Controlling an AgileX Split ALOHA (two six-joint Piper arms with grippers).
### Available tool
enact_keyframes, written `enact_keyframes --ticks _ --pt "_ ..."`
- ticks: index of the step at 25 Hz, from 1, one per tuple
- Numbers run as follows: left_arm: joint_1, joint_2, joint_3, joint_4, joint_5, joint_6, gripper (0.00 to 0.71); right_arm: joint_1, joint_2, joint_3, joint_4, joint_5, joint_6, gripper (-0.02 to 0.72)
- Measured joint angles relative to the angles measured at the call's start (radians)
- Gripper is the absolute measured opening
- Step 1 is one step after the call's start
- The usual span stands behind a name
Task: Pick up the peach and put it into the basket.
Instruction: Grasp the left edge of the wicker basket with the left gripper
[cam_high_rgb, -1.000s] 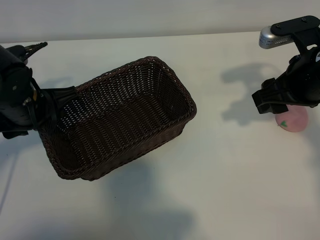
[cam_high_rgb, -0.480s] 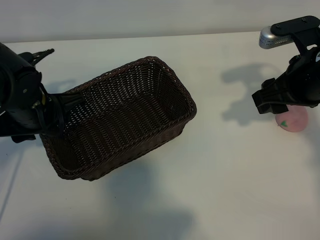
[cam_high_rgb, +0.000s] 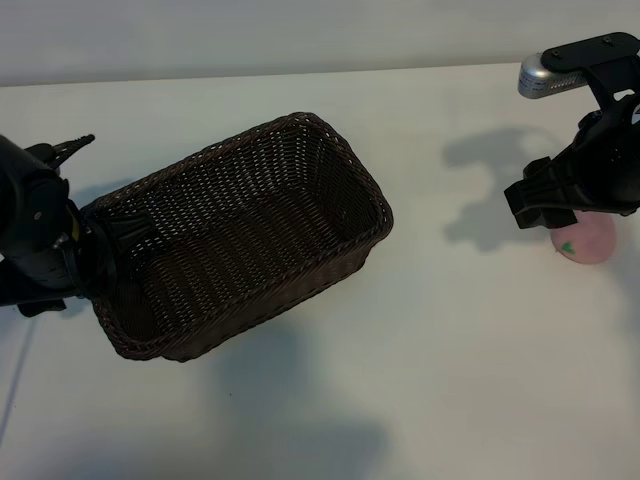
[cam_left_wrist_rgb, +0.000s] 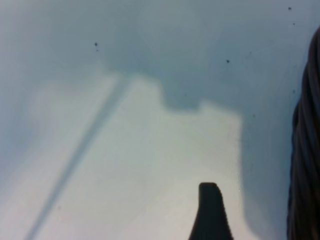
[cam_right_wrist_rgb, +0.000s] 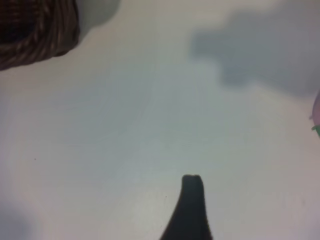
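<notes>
The pale-pink peach (cam_high_rgb: 586, 240) with its green leaf mark lies on the white table at the far right, partly under my right arm. My right gripper (cam_high_rgb: 543, 201) hangs just left of it and above it, open and empty. In the right wrist view one dark finger (cam_right_wrist_rgb: 192, 192) shows over bare table, with a sliver of the peach (cam_right_wrist_rgb: 316, 107) at the picture's edge. The dark-brown wicker basket (cam_high_rgb: 300, 272) stands left of centre with nothing in it. My left gripper (cam_high_rgb: 118, 232) is at the basket's left end, open; one finger (cam_left_wrist_rgb: 209, 202) shows beside the braided rim (cam_left_wrist_rgb: 306, 150).
The white table (cam_high_rgb: 450, 380) stretches bare in front of the basket and between basket and peach. A silver camera mount (cam_high_rgb: 545, 75) sits on the right arm. A corner of the basket (cam_right_wrist_rgb: 35, 30) appears in the right wrist view.
My left arm has moved toward the table's front along the basket's left end. The basket, the peach and the right arm have not moved.
</notes>
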Motion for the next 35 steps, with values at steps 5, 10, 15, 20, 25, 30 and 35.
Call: enact_keyframes --ticks 5,10,15,20,25,30,35 --pt "0.006 0.004 0.002 -0.002 -0.065 0.009 0.531 0.0 0.0 0.0 0.0 0.001 0.0 0.595" --pt "0.023 0.05 0.002 -0.026 -0.116 0.041 0.531 0.0 0.0 0.0 0.0 0.002 0.0 0.595" --pt "0.023 0.082 0.005 -0.031 -0.158 0.042 0.531 0.0 0.0 0.0 0.0 0.002 0.0 0.595" --pt "0.023 0.121 0.008 -0.032 -0.172 0.042 0.531 0.0 0.0 0.0 -0.001 0.002 0.0 0.595" --pt "0.023 0.129 0.008 -0.032 -0.18 0.042 0.527 0.0 0.0 0.0 -0.002 0.002 0.0 0.595" --pt "0.023 0.129 0.008 -0.031 -0.182 0.042 0.399 0.0 0.0 0.0 -0.002 0.002 0.0 0.595" --pt "0.023 0.129 0.008 -0.03 -0.198 0.037 0.271 0.0 0.0 0.0 -0.002 0.002 0.0 0.595"
